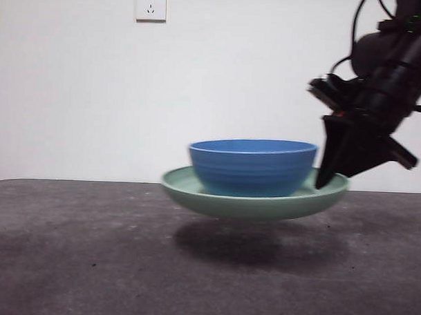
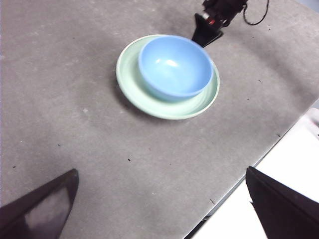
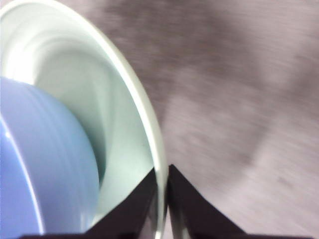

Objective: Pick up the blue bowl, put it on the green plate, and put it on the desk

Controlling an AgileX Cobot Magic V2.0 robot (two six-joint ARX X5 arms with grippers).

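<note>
The blue bowl (image 1: pixel 252 166) sits inside the green plate (image 1: pixel 254 199), and the plate hangs clear of the worktop (image 1: pixel 89 264) with its shadow lying below it. Only the right claw (image 3: pixel 162 199) carries the load, pinching the plate's rim at the right side in the front view.

The main risk, as I judge it, is the one-sided hold. All the weight of plate and bowl hangs off a thin edge grip, so the plate could pivot or slip out of the claw, and the glossy inside would let the bowl slide toward the low side. A quick move or a hard touchdown on the worktop could tip the bowl out or jolt the rim free. The plate looks close to level now, which helps.

The right claw is clamped on the plate rim, its two black jaws nearly together with only the rim's thickness between them. The left claw (image 2: pixel 159 209) waits well apart from the plate, near the worktop's edge, jaws spread wide and holding nothing.
</note>
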